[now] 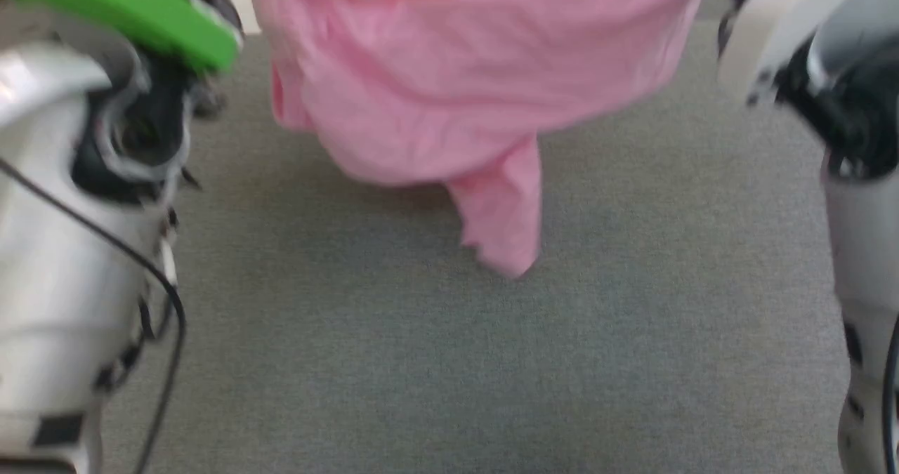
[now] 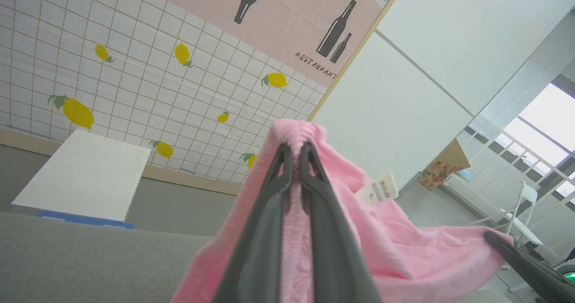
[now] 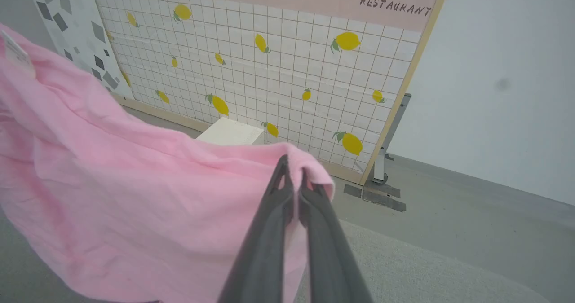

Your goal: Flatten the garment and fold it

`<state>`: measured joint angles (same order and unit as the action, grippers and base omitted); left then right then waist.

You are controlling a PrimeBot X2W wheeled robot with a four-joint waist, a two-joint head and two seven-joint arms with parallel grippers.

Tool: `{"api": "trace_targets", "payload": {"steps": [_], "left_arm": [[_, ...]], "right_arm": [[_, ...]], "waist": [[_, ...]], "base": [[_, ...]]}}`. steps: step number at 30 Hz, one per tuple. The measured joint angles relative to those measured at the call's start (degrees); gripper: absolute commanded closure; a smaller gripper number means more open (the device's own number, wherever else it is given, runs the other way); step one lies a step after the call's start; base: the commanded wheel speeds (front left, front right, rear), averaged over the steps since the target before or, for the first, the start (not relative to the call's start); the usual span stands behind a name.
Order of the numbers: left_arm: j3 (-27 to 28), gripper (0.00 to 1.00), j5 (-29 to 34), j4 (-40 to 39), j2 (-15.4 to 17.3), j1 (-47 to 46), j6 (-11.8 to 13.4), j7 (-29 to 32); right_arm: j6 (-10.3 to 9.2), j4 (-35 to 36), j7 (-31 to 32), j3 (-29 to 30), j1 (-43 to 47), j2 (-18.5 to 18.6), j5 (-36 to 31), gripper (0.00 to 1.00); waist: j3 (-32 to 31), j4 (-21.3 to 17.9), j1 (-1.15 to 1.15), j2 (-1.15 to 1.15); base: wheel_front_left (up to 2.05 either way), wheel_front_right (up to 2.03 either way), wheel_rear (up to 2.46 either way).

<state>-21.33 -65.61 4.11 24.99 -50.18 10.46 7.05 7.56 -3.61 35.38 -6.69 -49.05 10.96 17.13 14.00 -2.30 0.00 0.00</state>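
Observation:
The light-pink garment hangs in the air above the grey table surface, stretched between both arms, with one leg drooping lowest at the middle. My left gripper is shut on the gathered waistband of the garment, a white label showing beside it. My right gripper is shut on another edge of the garment, which sags away to the left of that view. In the head view my wrists frame the cloth at the left and right edges; the fingertips are hidden there.
A white box stands on the floor behind the table, before a tiled lemon-print backdrop. The backdrop's metal foot rests on the floor at the right. A folding chair stands by the window.

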Motion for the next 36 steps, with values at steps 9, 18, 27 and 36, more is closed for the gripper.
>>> {"api": "trace_targets", "payload": {"steps": [9, 18, 27, 36], "left_arm": [[1.8, 1.00, 5.6, 9.6, -0.3, -21.1, 1.7, -2.7], [4.2, 1.00, 6.9, 15.7, -3.4, -29.8, -4.2, -12.4], [-4.5, 1.00, 9.5, 17.8, -0.5, -10.3, -9.2, -10.0], [-12.1, 1.00, 9.8, 9.1, 3.2, 17.2, -5.8, -6.7]], "right_arm": [[0.01, -9.3, -5.8, 1.1, -20.2, -1.6, -4.6, 1.00], [0.01, -15.5, -20.3, 3.6, -27.9, -3.7, -10.6, 1.00], [0.01, -14.6, -22.3, -1.7, -8.4, -2.1, -4.5, 1.00], [0.01, -3.4, -20.0, 0.9, 22.3, -1.0, 1.1, 1.00]], "waist": [[7.9, -1.7, 0.01, 0.00], [15.2, -3.4, 0.02, 0.00], [13.7, -3.4, 0.01, 0.00], [7.6, -2.4, 0.00, 0.00]], "base": [[0.00, 0.00, 0.00], [0.00, 0.00, 0.00], [0.00, 0.00, 0.00], [0.00, 0.00, 0.00]]}}
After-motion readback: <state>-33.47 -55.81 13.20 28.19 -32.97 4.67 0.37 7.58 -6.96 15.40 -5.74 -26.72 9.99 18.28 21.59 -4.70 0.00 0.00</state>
